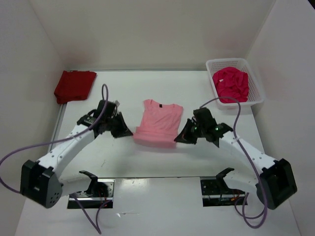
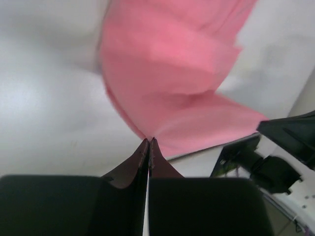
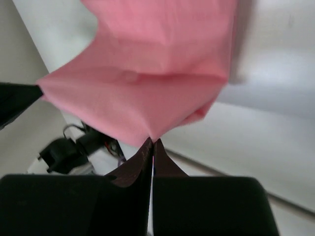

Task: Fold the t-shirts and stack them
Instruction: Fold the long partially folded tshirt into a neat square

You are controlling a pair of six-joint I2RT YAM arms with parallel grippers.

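Between the two claws the light pink t-shirt (image 1: 158, 123) hangs by its near hem, the left claw (image 2: 149, 141) clenched on one corner and the right claw (image 3: 151, 142) clenched on the other, its collar end resting on the bench (image 1: 123, 88) just beyond them. Farther off, well left of the left claw, lies the dark red t-shirt (image 1: 74, 85); well beyond the right claw, to its right, the magenta t-shirt (image 1: 230, 83) sits crumpled in the white basket (image 1: 257, 91).

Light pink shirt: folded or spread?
Partly folded. The light pink shirt lies flat at its collar end; the left hand and right hand each pinch a near hem corner, raising that edge.
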